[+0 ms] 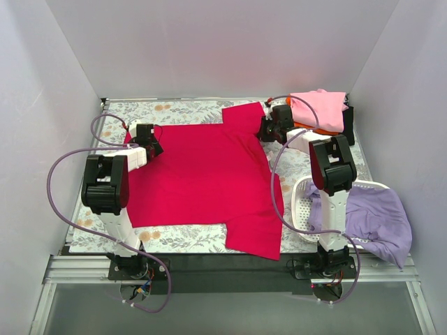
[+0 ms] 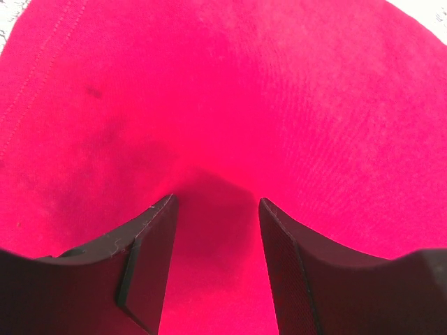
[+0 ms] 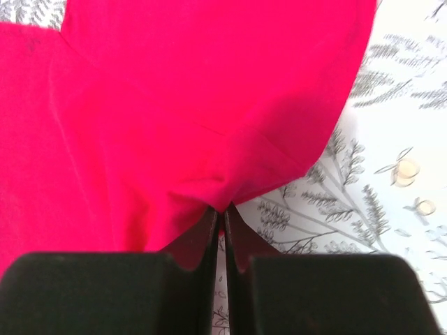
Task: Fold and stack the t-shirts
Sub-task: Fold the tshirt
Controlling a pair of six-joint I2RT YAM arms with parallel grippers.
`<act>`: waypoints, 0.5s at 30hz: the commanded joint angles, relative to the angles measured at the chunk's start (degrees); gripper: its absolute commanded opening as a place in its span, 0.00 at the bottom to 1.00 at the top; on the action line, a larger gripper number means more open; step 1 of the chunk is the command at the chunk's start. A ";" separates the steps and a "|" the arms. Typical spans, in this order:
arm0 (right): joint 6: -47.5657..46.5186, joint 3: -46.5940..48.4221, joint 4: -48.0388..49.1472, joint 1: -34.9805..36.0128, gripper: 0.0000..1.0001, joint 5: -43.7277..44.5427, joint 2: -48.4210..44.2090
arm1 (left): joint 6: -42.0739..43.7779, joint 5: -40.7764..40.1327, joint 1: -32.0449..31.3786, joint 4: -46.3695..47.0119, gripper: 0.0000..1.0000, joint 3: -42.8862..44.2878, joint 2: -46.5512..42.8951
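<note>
White fern-printed tabletop [image 1: 188, 241], walled in pale grey, carries the crimson t-shirt [image 1: 202, 174] flat mid-frame. Only the right wrist view shows the right claw [image 3: 222, 208] pinching its edge; the left claw [image 2: 216, 201] stands spread over cloth.

A crimson t-shirt [image 1: 202, 178] lies spread on the floral desk [image 1: 181, 241]. The left gripper [image 1: 155, 145] sits at its far-left corner, the right gripper [image 1: 265, 131] at its far sleeve. A lavender t-shirt [image 1: 377, 220] drapes the basket [image 1: 300, 194].
</note>
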 commanded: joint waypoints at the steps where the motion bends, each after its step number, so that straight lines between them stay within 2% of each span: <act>1: -3.66 6.23 -2.78 -1.19 0.01 3.52 -2.17 | 0.34 -1.52 1.25 -1.42 0.47 -0.79 -1.20; 15: -10.34 17.85 -13.77 -5.33 0.01 7.91 1.70 | 0.52 -1.25 1.60 -1.51 0.47 -0.88 -0.85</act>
